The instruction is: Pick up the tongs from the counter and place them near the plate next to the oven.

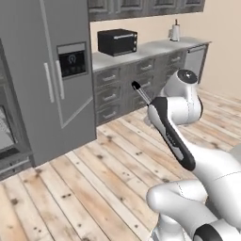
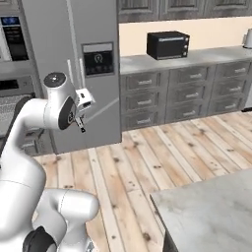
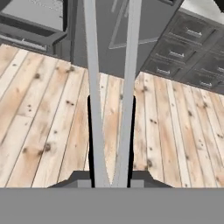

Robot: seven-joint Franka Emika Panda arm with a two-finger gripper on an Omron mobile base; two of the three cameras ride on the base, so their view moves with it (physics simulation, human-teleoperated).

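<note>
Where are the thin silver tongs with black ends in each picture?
Left base view: the thin silver tongs with black ends are at centre, above the arm.
Right base view: tongs left of centre.
Hand view: tongs in the middle, running upward.
Shared landmark: dark grey drawer cabinets.

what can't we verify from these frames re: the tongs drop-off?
- Plate: not made out beside the oven in either base view; too small or out of frame, cannot tell.
- Tongs: far tips cut off by the top edge of the hand view; in the left base view the silver shafts and a dark tip past the arm.
- Gripper: grip point sits at the hand view's bottom edge; the contact itself is hidden, though it is shut on the tongs.
</note>
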